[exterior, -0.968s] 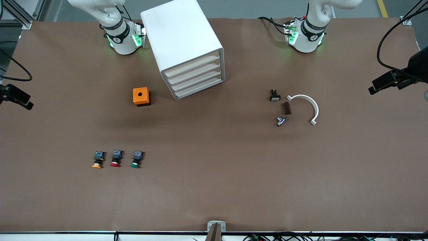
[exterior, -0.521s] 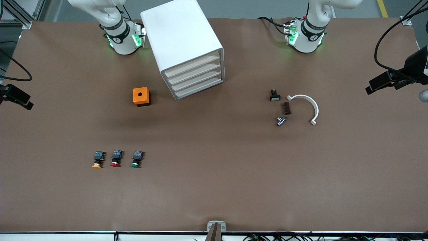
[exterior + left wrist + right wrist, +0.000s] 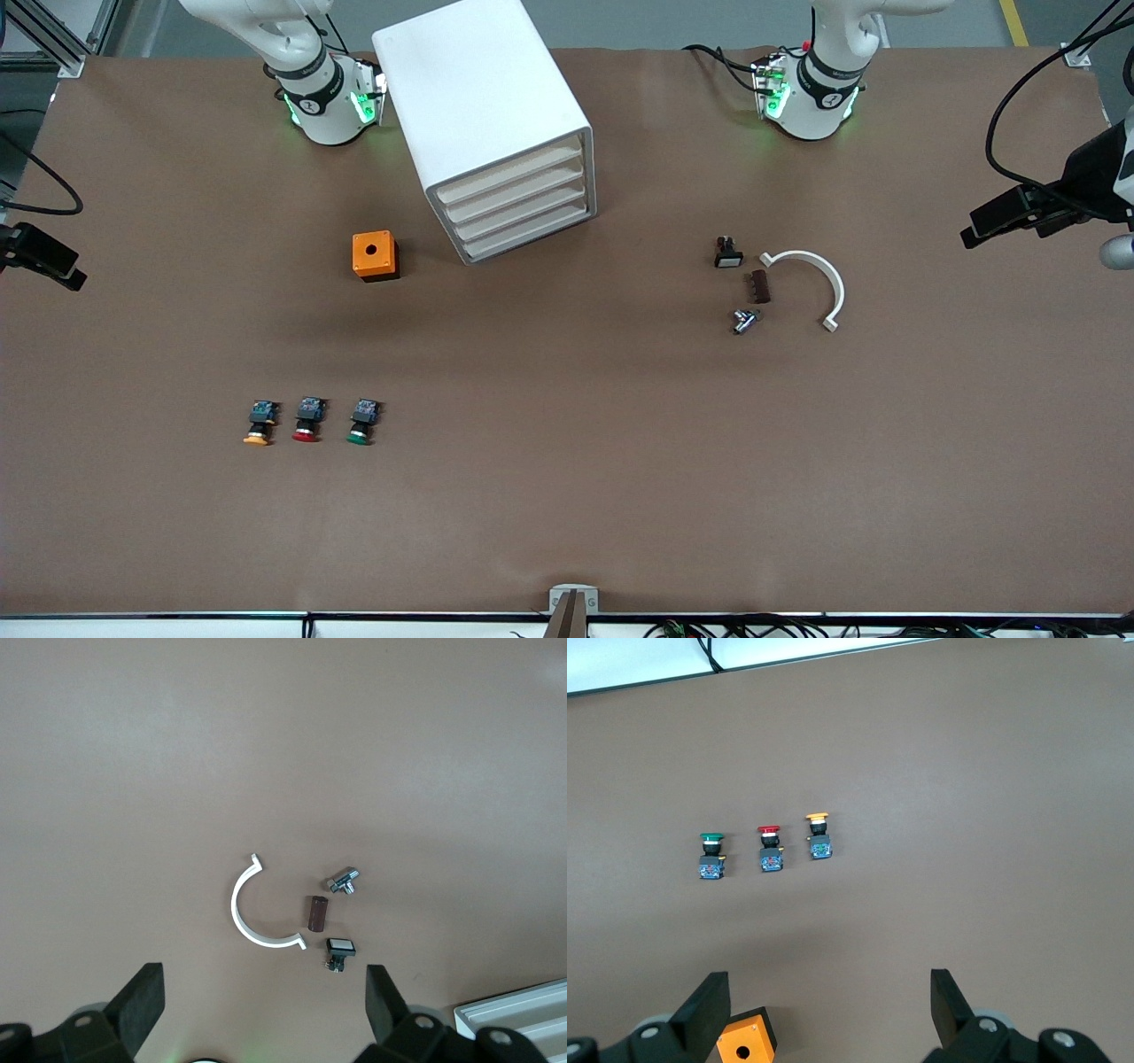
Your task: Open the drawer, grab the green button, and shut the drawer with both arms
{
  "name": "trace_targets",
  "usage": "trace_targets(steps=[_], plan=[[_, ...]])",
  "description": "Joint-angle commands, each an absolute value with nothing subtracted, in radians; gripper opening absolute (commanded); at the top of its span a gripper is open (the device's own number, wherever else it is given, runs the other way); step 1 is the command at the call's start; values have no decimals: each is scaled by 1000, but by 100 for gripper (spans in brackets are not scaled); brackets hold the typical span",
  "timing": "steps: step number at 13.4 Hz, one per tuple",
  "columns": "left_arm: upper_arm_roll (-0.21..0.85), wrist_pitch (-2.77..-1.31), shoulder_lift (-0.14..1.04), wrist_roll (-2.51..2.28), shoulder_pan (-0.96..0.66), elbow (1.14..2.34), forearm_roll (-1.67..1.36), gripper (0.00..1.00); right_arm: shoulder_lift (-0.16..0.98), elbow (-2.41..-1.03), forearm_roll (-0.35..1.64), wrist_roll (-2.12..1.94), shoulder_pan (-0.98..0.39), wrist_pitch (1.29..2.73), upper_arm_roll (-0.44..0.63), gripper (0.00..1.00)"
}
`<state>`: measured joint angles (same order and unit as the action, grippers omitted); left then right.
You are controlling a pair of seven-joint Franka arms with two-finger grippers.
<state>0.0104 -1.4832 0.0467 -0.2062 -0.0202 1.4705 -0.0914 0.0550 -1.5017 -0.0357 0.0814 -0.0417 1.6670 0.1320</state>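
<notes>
The white cabinet (image 3: 483, 115) stands between the two arm bases, with all four cream slat drawers shut. The drawer (image 3: 524, 213) is the third slat down. The green-capped button (image 3: 361, 423) lies on the table, nearer the front camera, beside a red-capped and an orange-capped one. It also shows in the right wrist view (image 3: 710, 855). My right gripper (image 3: 827, 979) is open and empty, high over the table by the orange box. My left gripper (image 3: 261, 974) is open and empty, high over the table by the white bracket.
An orange box (image 3: 375, 255) with a round hole sits beside the cabinet. Red-capped (image 3: 306, 419) and orange-capped (image 3: 259, 423) buttons lie by the green one. A white curved bracket (image 3: 819, 275), a brown piece (image 3: 760, 286), a metal fitting (image 3: 744, 321) and a small switch (image 3: 728, 253) lie toward the left arm's end.
The black part with cables at the left arm's end of the front view has drifted slightly toward the table's middle. Nothing on the table has moved.
</notes>
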Motion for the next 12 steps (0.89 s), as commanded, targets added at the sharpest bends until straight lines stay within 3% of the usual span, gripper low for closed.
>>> trace_targets(steps=[1,12], plan=[[119,-1506,-38,-193,90,1564,-67,100,38,-1514,-23,67,-15,1677,120,100],[166,-1482,-92,-213,86,1595,-21,100,37,-1534,-25,67,-17,1692,120,100]])
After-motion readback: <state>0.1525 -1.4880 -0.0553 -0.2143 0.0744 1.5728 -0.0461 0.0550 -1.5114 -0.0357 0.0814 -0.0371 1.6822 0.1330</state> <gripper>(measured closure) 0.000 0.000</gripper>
